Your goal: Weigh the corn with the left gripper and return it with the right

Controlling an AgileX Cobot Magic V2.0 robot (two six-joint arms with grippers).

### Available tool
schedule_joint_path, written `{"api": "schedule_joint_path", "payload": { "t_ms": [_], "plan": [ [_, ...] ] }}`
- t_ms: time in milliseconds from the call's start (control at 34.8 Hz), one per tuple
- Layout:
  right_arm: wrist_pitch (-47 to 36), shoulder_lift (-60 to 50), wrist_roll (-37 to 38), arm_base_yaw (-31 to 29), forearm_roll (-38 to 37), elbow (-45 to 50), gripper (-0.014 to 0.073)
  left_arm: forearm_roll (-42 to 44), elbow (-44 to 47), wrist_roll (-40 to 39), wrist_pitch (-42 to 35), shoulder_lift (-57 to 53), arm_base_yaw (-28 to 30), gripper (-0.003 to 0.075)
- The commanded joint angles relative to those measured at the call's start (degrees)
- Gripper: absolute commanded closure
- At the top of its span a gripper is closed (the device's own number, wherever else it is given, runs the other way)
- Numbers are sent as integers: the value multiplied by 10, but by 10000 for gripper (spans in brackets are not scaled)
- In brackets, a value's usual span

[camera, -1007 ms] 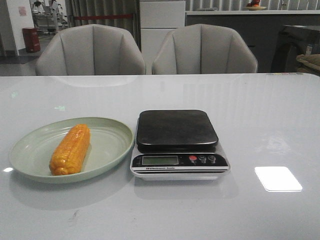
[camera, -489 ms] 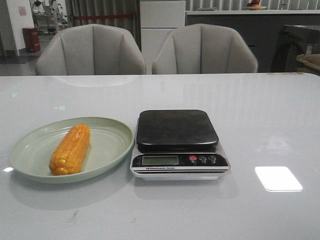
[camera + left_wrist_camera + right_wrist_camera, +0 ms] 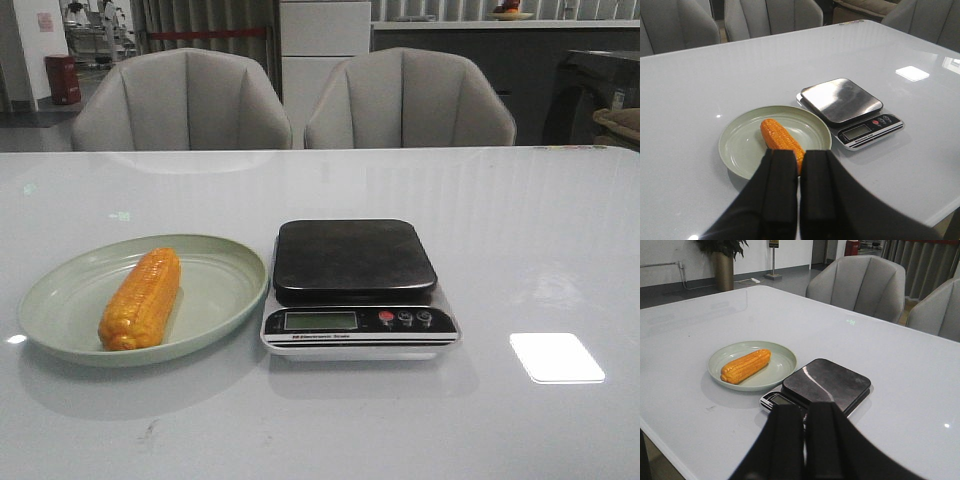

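One corn cob (image 3: 141,299) lies on its side in a pale green plate (image 3: 225,258), set lengthwise with one end toward the plate's near rim and the other toward its far rim; its orange-yellow kernels are glossy; the plate sits on the white worktop (image 3: 520,230), on the robot's left. Just beside the plate, to its right, stands a digital kitchen scale (image 3: 358,288); its black platform (image 3: 353,258) is bare, and the plate's rim comes very close to the scale's edge, though I cannot tell whether they touch. Along the scale's near edge runs a small display (image 3: 320,320) with a red button (image 3: 385,318) and two dark ones next to it. Two grey chairs (image 3: 181,100) stand behind the worktop's far edge. Neither arm shows in the front view; in the left wrist view the left hand (image 3: 799,170) hangs above the worktop with its two black fingers pressed together, holding nothing, the corn beyond their tips; in the right wrist view the right hand (image 3: 804,424) is likewise pressed together and empty, above the worktop with the scale beyond its tips.
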Motion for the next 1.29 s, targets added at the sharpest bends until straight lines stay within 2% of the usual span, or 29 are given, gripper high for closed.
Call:
{"api": "schedule_joint_path", "payload": {
  "t_ms": [0, 144, 230, 460, 518, 633, 835, 978, 1065, 1266],
  "plan": [
    [-49, 6, -6, -2, -11, -13, 412, 2, -13, -2, -47, 7, 2, 587],
    [-49, 6, -6, -2, -11, -13, 412, 4, -13, 0, -42, 9, 5, 587],
    [-49, 6, -6, -2, -11, -13, 412, 26, -10, 18, -48, 9, 38, 587],
    [-49, 6, -6, -2, -11, -13, 412, -3, 85, 18, -243, 7, 207, 587],
    [-49, 6, -6, -2, -11, -13, 412, -4, 111, 15, -277, -2, 240, 587],
    [-49, 6, -6, -2, -11, -13, 412, -4, 160, 14, -298, -28, 278, 587],
    [-47, 6, -6, -2, -11, -13, 412, 0, 209, 14, -332, -50, 290, 587],
    [-46, 6, -6, -2, -11, -13, 412, 0, 249, 14, -387, -50, 290, 587],
    [-46, 6, -6, -2, -11, -13, 412, 0, 248, 14, -361, -50, 290, 587],
    [-46, 6, -6, -2, -11, -13, 412, 0, 248, 14, -360, -50, 290, 587]
  ]
}}
